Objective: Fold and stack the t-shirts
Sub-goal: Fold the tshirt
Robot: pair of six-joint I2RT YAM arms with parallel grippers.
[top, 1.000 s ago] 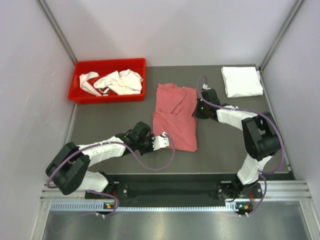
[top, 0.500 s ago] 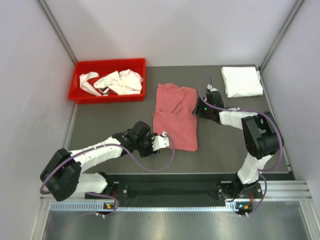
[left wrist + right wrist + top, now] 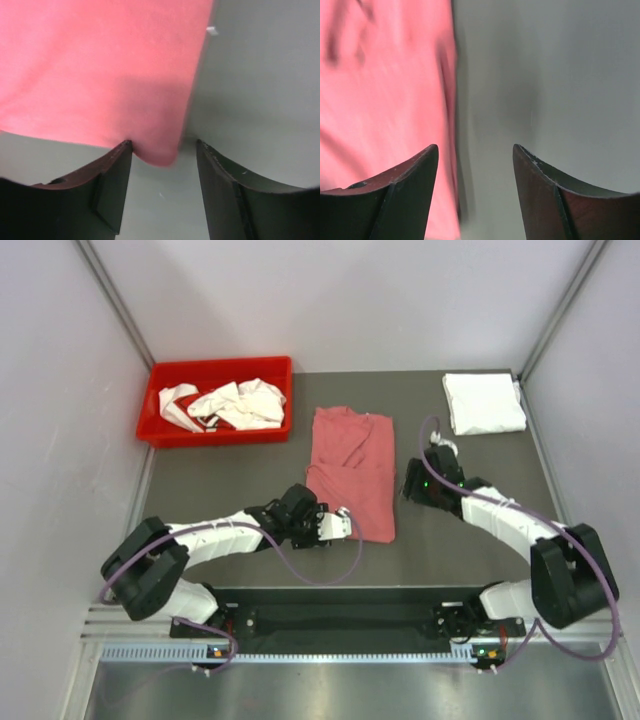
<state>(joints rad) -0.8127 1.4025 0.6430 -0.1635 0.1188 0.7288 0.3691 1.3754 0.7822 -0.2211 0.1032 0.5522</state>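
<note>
The pink t-shirt lies flat at the middle of the bench, folded into a long narrow panel running from 12 to 6 o'clock. The left end effector sits low at the shirt's near hem, about 7 o'clock from its centre. Its fingers are spread, and in the left wrist view a rounded corner of the cloth lies loose between them, not pinched. The right end effector is moving above the bench at the shirt's 3 o'clock side, just beside the long edge. Its jaws are also spread, over bare bench, with nothing held. A folded white t-shirt lies at 1 o'clock in the far corner. At 10 o'clock a red bin holds crumpled white t-shirts.
</note>
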